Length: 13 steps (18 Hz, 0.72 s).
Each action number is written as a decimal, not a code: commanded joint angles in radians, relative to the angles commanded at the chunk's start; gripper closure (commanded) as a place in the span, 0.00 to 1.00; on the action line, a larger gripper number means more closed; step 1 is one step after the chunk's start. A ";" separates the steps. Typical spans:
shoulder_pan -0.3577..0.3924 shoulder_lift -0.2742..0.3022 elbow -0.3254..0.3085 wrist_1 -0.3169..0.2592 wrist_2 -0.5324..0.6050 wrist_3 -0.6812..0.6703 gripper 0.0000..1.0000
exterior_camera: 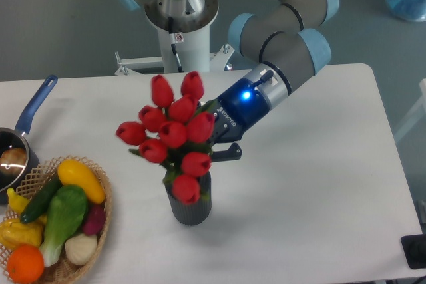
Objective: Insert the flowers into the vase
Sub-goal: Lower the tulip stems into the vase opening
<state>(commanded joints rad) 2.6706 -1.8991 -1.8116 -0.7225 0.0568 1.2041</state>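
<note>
— Looking at mid-table: the tulips (174, 134) stand right over the vase (191, 205), red heads bunched and leaning a touch left, the lowest bloom hanging across the vase mouth.

— And the gripper (214, 145)?

— Tucked in behind the bunch from the right, blue light on at the wrist. One dark finger (229, 153) pokes out just right of the blooms; the rest is hidden by petals and leaves. Whether it's clamped on the stems or parted, I cannot tell.

— Stems inside the vase?

— They run down toward the mouth, but the blooms cover the rim, so that's hidden too. The vase sits upright on the white table (319, 184).

— Anything else around?

— Far left, a wicker basket (100, 221) of toy vegetables, and behind it a blue-handled pan (30, 114), both well apart from the vase.
</note>
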 joint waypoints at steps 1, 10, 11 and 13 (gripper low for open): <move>0.000 0.000 -0.003 0.002 -0.002 0.002 0.90; -0.002 -0.003 -0.011 0.002 -0.002 0.041 0.89; -0.002 -0.003 -0.018 0.002 -0.002 0.045 0.89; 0.000 -0.005 -0.040 0.002 -0.009 0.081 0.89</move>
<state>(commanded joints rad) 2.6706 -1.9037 -1.8515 -0.7210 0.0476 1.2853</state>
